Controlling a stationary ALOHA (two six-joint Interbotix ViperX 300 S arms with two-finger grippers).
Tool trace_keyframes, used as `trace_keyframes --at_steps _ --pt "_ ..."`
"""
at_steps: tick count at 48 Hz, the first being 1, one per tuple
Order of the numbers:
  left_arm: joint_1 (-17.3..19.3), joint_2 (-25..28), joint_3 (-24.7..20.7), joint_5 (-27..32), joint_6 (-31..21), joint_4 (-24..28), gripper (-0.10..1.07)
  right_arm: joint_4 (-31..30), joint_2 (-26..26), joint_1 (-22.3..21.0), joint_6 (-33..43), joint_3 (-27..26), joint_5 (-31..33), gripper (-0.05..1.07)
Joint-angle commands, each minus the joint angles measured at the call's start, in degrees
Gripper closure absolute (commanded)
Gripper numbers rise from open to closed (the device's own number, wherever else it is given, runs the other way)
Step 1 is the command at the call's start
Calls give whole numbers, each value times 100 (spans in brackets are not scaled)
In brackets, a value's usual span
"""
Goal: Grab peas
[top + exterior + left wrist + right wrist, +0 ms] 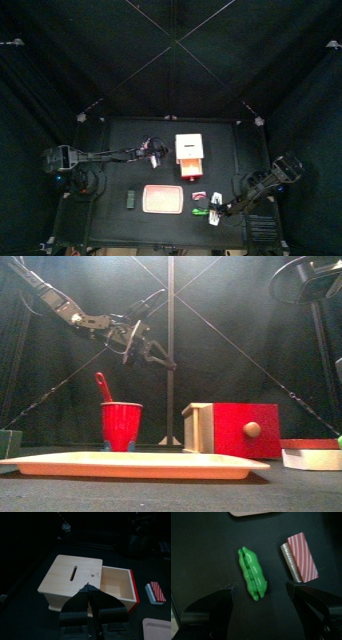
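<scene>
The peas [252, 573], a small bright green pod, lie flat on the black table. In the top view the peas [199, 211] are near the front edge, right of the pink tray [163, 199]. My right gripper [261, 591] is open and hangs over the pod, one jaw on each side of its near end, not touching it. In the top view my right gripper [217, 207] comes in from the right. My left gripper [89, 594] is shut and empty, held high beside the wooden box [72, 574].
A red-striped block [302, 556] lies close beside the peas. The wooden box [190, 146] has an open red drawer [120, 587]. A red cup [120, 424] stands to the left of it. A grey-green block [130, 198] stands left of the tray.
</scene>
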Motion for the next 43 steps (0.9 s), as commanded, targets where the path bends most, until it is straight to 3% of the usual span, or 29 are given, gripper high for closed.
trace_keyframes --at_steps 1,22,43 --pt "9 -35 -62 -18 0 9 61 255 35 -26 -193 -202 -9 -1" --pt "9 -18 -62 -26 0 0 61 343 615 -123 -431 -369 -70 -1" --pt "18 0 -70 -26 0 9 61 369 1002 -255 -431 -378 -527 -1"
